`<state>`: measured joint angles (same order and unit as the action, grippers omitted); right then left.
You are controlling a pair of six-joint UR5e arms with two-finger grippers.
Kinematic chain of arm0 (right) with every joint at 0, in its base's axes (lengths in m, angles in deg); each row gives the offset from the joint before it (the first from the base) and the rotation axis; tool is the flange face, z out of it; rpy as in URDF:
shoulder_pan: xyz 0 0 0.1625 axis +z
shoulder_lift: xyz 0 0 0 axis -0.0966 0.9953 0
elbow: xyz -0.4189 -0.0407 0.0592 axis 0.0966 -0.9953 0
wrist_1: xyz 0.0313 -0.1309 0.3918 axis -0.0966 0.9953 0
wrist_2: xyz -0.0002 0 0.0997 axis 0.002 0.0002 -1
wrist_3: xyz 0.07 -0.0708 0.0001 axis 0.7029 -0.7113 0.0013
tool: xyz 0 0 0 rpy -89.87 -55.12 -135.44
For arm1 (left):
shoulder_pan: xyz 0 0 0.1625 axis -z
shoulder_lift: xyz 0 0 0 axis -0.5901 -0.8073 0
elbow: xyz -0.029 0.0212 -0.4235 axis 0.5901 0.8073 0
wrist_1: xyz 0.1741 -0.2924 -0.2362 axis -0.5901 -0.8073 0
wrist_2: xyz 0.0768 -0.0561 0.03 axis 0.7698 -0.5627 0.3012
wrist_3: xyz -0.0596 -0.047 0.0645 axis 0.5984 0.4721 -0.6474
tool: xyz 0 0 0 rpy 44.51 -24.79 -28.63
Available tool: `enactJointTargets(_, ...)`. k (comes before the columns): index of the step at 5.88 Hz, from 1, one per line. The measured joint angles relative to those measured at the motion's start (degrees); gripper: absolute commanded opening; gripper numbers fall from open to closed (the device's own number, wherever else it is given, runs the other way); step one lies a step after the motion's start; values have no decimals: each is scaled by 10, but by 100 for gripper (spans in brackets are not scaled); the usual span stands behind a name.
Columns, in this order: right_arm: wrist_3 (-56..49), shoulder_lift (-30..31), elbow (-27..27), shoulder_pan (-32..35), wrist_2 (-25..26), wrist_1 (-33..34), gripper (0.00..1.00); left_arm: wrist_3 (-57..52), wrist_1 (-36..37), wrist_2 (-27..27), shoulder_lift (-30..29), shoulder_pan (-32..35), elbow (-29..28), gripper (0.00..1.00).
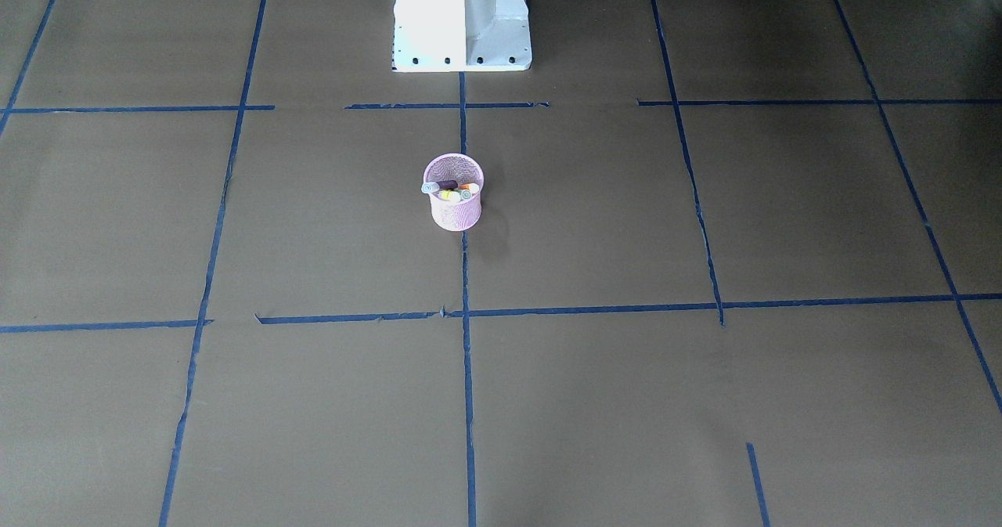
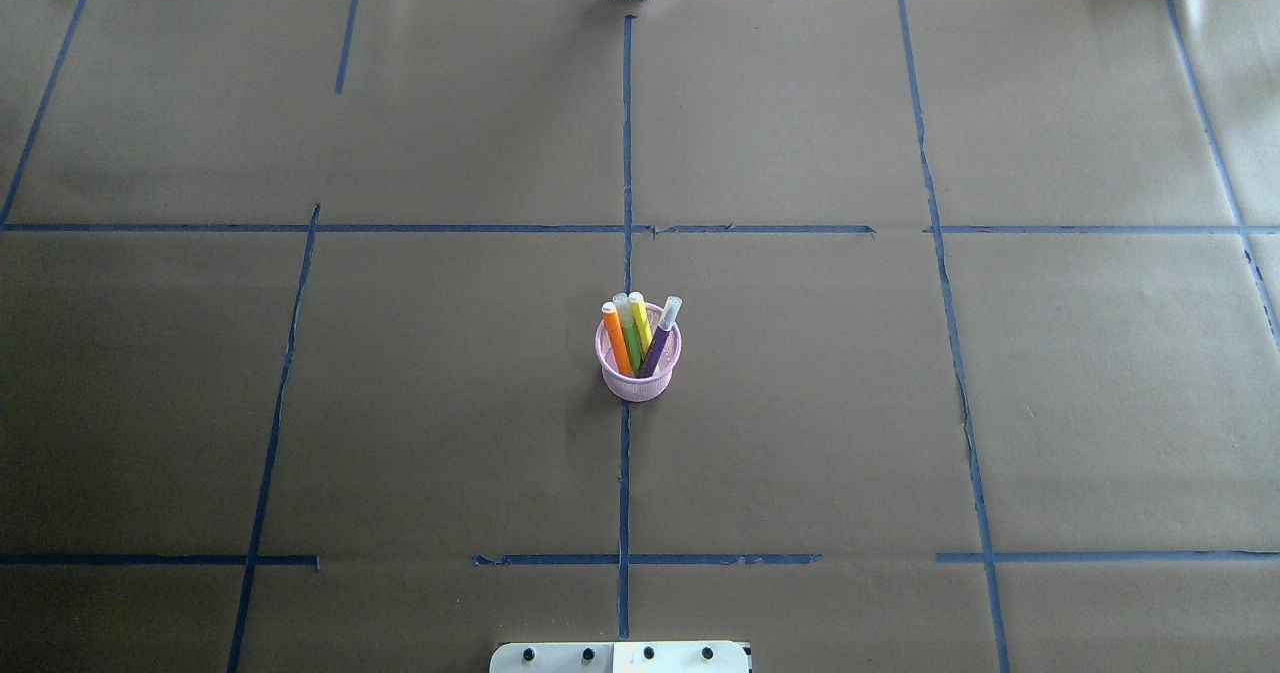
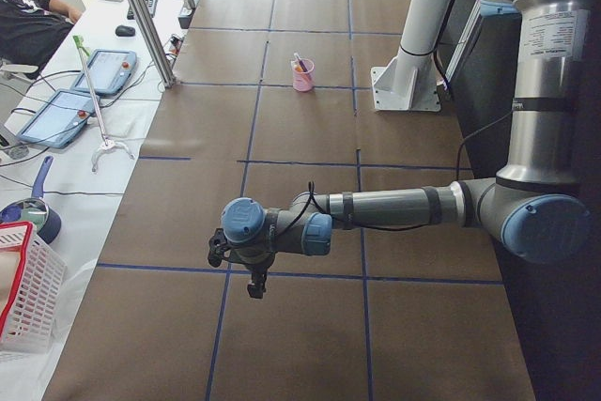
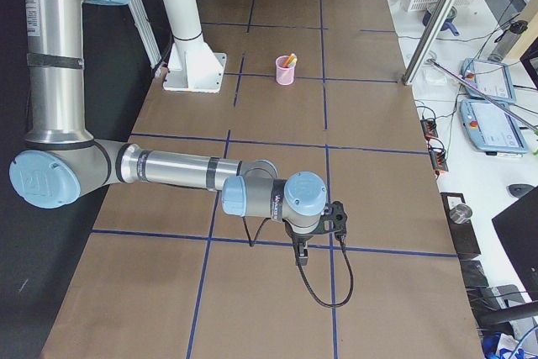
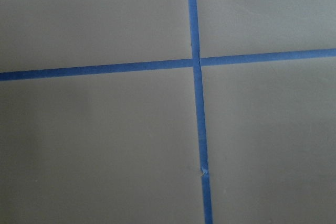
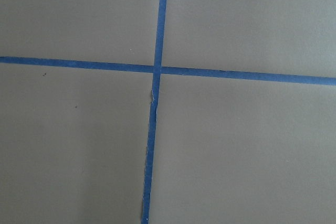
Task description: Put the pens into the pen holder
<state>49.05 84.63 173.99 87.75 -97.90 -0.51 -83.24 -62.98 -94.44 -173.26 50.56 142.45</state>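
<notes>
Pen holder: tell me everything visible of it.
The pen holder is a small round pink wire-mesh cup, slightly tapered, upright on the brown paper-covered table, over the centre blue tape line. Leaning inside, caps above the rim: an orange pen, green pen, yellow pen and purple pen. Nothing else touches it.

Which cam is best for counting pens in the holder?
Overhead exterior: all four pens show separately inside the pen holder, colours clear. Front-facing shows only bunched tips at the rim. Side views show them tiny and far. Wrist views show only paper and tape.
</notes>
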Motion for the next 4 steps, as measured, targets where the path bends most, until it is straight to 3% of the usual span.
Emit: enactJointTargets(4, -3, -1, 2, 0, 8, -1, 100, -16, 61, 2, 34, 7, 75, 100)
